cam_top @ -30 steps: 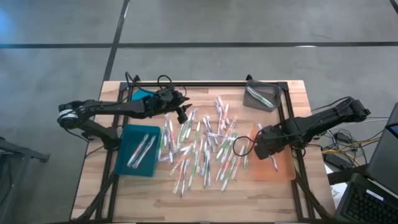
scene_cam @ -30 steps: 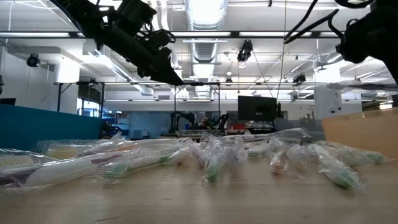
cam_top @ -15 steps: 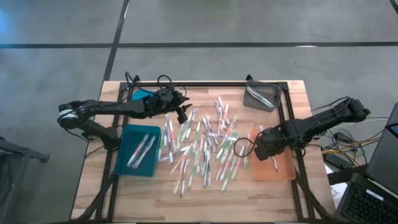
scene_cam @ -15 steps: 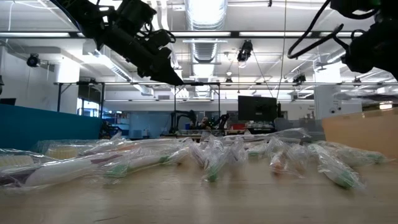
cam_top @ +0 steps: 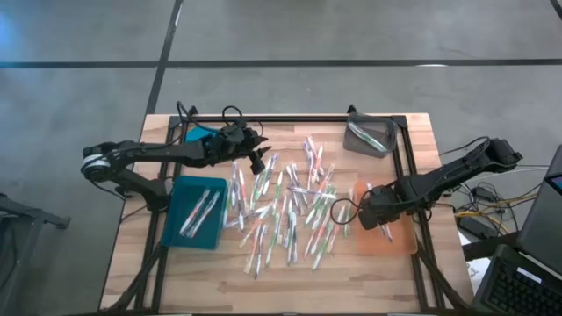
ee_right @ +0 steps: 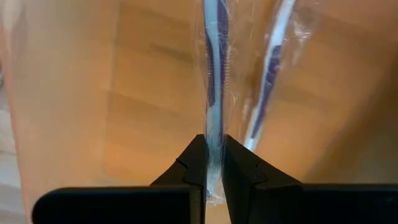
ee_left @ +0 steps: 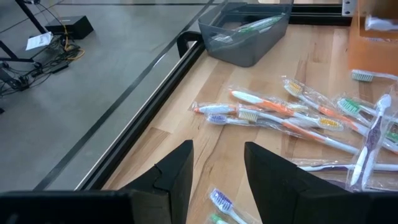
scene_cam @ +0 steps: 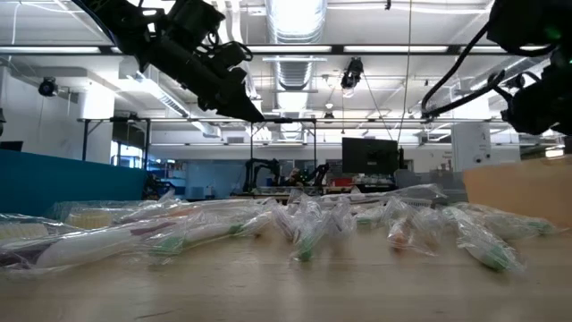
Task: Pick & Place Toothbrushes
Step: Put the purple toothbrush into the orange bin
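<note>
Many wrapped toothbrushes [cam_top: 290, 206] lie loose on the wooden table's middle. My right gripper [ee_right: 213, 158] hangs over the orange tray [cam_top: 399, 241] at the table's right, shut on a blue toothbrush [ee_right: 214, 68] in clear wrap. A second wrapped toothbrush [ee_right: 267, 74] lies in that tray. My left gripper [ee_left: 217, 168] hovers open and empty above the pile's far left part [cam_top: 256, 156], beyond the teal tray [cam_top: 195, 211], which holds a few brushes. My right gripper pinches the blue toothbrush near one end [ee_right: 214, 140] between its two fingers, wrap and all. The fingers point down from above and the brush lies about level, crosswise to them. It reaches out sideways from the fingers, over the floor of the orange tray.
A grey tray [cam_top: 367, 136] with a green brush stands at the far right. A black frame [cam_top: 290, 118] runs along the table's far edge and down both sides. Cables coil near the far left corner [cam_top: 230, 114].
My right gripper has sunk toward the orange tray, still shut on the blue toothbrush, which has come down with it.
</note>
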You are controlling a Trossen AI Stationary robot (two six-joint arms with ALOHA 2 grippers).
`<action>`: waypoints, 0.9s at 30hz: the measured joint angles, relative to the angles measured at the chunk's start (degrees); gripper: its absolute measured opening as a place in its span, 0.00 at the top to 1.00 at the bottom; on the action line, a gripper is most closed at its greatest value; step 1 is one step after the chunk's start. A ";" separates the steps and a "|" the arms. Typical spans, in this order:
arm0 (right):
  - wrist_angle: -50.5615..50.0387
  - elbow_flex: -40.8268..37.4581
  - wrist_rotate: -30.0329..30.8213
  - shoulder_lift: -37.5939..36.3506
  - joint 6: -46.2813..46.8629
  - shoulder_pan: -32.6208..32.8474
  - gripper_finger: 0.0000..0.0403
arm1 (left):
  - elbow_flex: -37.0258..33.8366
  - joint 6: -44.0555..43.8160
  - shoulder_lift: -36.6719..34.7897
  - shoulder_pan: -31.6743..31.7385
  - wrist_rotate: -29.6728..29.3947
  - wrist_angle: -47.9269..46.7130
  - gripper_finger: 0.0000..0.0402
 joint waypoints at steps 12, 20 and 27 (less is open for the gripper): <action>5.76 -6.05 -3.68 0.09 0.77 0.00 0.94 | 0.00 0.04 0.00 0.01 0.00 -0.02 0.63; 6.50 -6.50 -4.13 0.11 1.70 -0.02 0.89 | 0.00 0.04 0.00 0.00 0.00 0.00 0.63; 6.68 -6.50 -4.45 0.11 1.70 -0.02 0.74 | 0.00 0.04 0.00 -0.01 0.00 0.00 0.63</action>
